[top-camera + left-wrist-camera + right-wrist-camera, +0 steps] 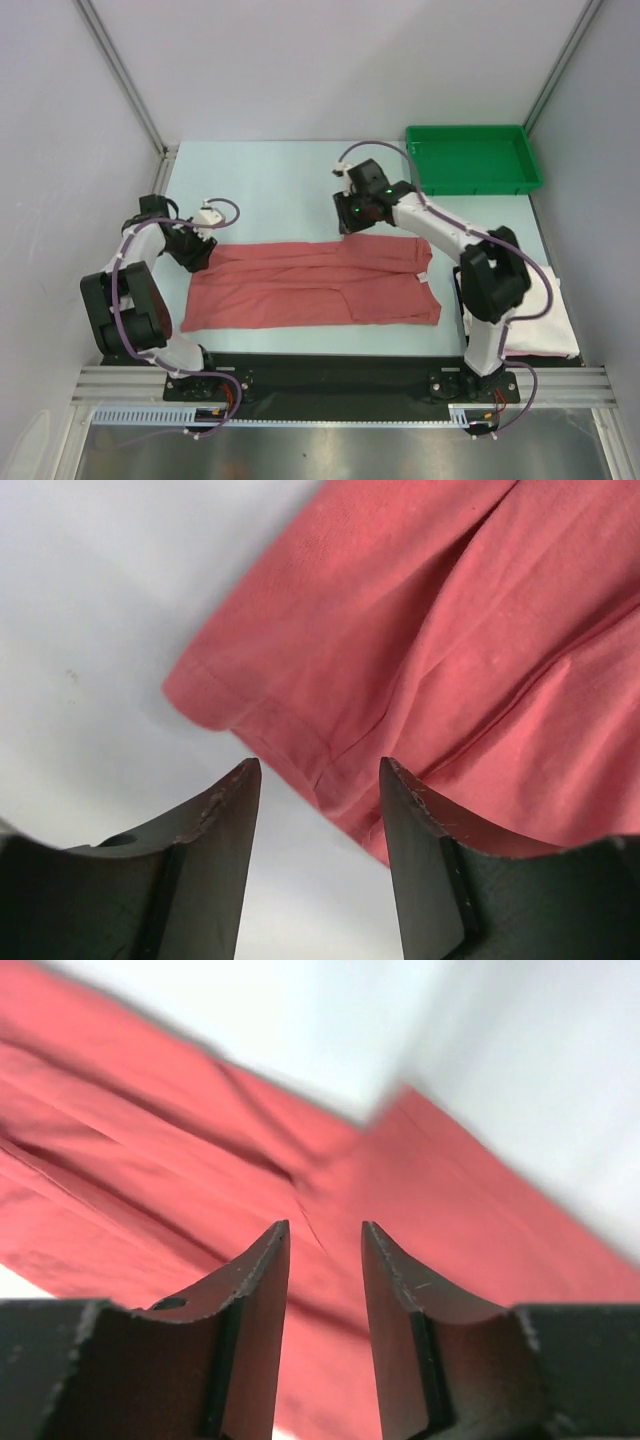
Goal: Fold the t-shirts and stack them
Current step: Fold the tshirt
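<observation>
Salmon-red t-shirt: lies as a long flat band across the middle of the table, between the two arms.
White t-shirt: seen in the top view only, at the near right edge beside the right arm's base.
Green tray: far right corner, top view only.
Left gripper: fingers apart and holding nothing; its wrist view shows a hemmed corner of red cloth just past the tips.
Right gripper: fingers narrowly parted over red cloth; the wrist view is blurred, but nothing seems pinched.

Salmon-red t-shirt: soft matt creased cloth. Green tray: smooth glossy plastic.
</observation>
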Controlling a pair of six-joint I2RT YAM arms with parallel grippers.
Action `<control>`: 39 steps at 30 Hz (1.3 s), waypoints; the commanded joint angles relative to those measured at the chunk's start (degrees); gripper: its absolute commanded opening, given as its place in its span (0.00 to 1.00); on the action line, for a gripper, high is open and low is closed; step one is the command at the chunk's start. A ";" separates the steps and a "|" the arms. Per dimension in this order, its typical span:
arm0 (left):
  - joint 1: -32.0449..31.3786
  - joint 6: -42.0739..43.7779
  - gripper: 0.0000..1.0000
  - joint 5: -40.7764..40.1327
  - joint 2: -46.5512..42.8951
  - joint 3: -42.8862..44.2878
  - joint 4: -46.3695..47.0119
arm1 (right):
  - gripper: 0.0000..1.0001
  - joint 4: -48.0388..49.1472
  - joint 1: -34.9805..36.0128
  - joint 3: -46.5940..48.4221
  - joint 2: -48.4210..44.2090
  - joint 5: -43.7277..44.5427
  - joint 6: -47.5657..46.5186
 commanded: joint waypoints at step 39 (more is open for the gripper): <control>-0.78 5.73 0.00 -1.81 3.09 -2.54 -1.04 | 0.01 -10.90 9.06 4.92 10.32 -7.86 -10.97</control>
